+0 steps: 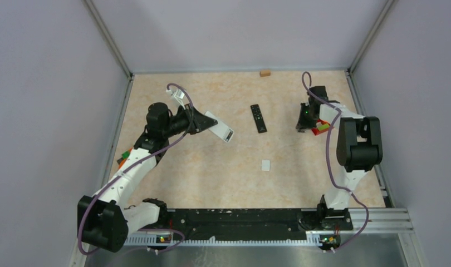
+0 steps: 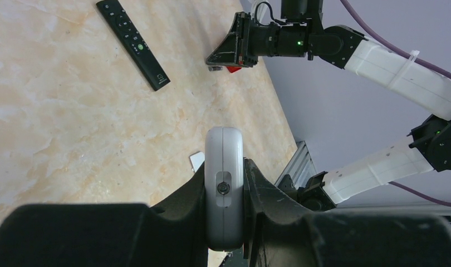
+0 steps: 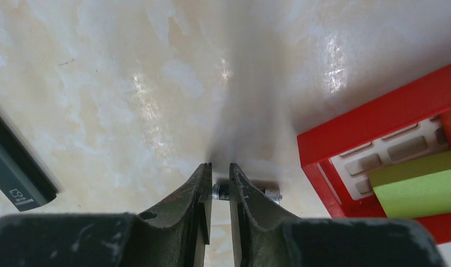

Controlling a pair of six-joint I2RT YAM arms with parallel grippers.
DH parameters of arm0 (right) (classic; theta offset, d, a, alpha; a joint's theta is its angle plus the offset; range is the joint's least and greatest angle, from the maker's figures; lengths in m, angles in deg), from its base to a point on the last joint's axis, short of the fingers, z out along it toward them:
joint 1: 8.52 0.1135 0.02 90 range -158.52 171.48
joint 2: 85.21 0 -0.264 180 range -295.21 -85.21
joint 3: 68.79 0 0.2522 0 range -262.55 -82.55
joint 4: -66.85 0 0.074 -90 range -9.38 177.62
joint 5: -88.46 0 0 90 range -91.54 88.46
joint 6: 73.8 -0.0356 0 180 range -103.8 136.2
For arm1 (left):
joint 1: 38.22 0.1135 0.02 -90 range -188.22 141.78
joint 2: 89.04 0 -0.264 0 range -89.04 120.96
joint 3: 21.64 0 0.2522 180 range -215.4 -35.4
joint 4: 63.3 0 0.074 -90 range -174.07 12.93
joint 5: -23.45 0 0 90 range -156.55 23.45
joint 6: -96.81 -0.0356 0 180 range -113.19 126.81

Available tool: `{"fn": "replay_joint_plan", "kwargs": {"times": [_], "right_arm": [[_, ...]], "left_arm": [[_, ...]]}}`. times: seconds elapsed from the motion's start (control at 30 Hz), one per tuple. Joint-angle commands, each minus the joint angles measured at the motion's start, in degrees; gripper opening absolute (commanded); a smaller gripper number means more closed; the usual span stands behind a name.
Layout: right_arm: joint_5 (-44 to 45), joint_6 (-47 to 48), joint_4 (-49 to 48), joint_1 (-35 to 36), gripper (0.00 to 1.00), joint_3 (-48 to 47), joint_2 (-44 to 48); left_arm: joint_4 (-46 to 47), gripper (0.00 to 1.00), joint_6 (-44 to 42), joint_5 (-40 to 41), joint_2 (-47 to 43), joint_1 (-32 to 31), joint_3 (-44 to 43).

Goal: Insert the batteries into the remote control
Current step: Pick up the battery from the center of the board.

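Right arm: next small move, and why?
Probably lift the right gripper straight up a little. Its jaws look closed just above a battery lying on the table beside the red tray, and the left gripper holds the white remote, so the jaws must clear the battery first.

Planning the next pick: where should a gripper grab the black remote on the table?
Probably mid-length, from straight above, jaws closing across its narrow width. The black remote lies flat on the table, long and slim, with bare surface beside both long edges.
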Motion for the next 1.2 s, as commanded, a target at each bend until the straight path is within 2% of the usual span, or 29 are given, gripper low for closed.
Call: {"fn": "replay_joint_plan", "kwargs": {"times": [0.0, 0.23, 0.57, 0.83, 1.17], "right_arm": [[-1.00, 0.59, 3.52, 0.41, 0.19, 2.83, 3.43], [-1.03, -4.47, 1.23, 0.40, 0.25, 6.80, 12.00], [4.23, -15.67, 1.88, 0.40, 0.45, 18.83, 27.73], [7.82, -31.05, 1.83, 0.40, 0.41, 28.61, 32.64], [10.46, -33.88, 0.95, 0.46, 0.46, 30.42, 30.36]], "left_arm": [[3.79, 0.00, 0.58, -0.62, -0.53, 0.28, -0.64], [4.15, 0.00, 0.90, -0.56, -0.40, 0.28, -0.50], [5.02, 0.00, 1.30, -0.76, -0.70, 0.28, 0.04], [5.99, 0.00, 1.88, -0.99, -0.62, 0.28, 0.58], [6.09, 0.00, 1.90, -0.94, -0.81, 0.28, 0.65]]}}
